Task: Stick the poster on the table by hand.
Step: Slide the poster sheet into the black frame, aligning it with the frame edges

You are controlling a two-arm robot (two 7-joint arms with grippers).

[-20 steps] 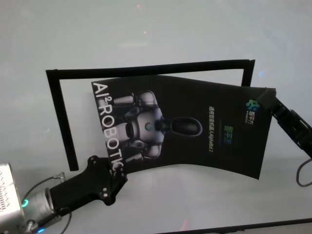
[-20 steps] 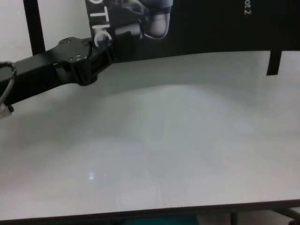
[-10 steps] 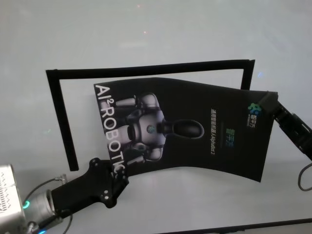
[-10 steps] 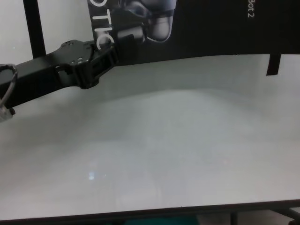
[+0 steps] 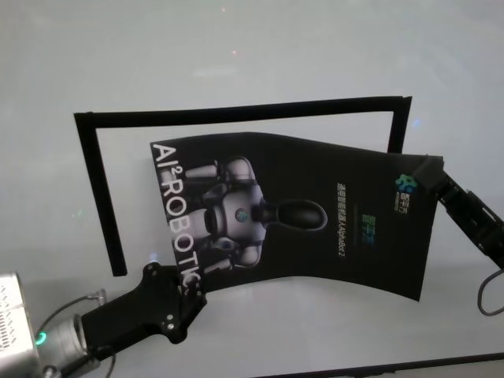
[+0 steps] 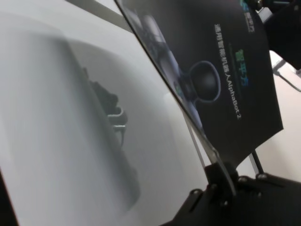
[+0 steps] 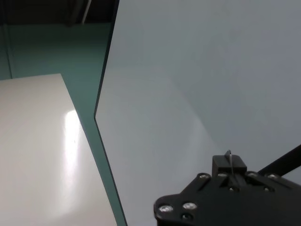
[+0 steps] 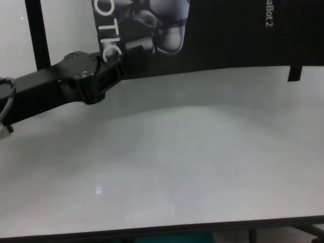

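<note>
Looking down, we see the table (image 5: 252, 47) spreading wide under everything, with a black tape outline (image 5: 98, 189) stuck on it. The poster (image 5: 315, 213) hangs bowed above the table, overlapping the outline's inside, its near edge lifted clear of the surface. Our left gripper (image 5: 193, 285) pinches the poster's near corner by the big white letters. Our right gripper (image 5: 428, 172) clamps the poster's far corner next to the small logo, just beside the outline's short right leg.
</note>
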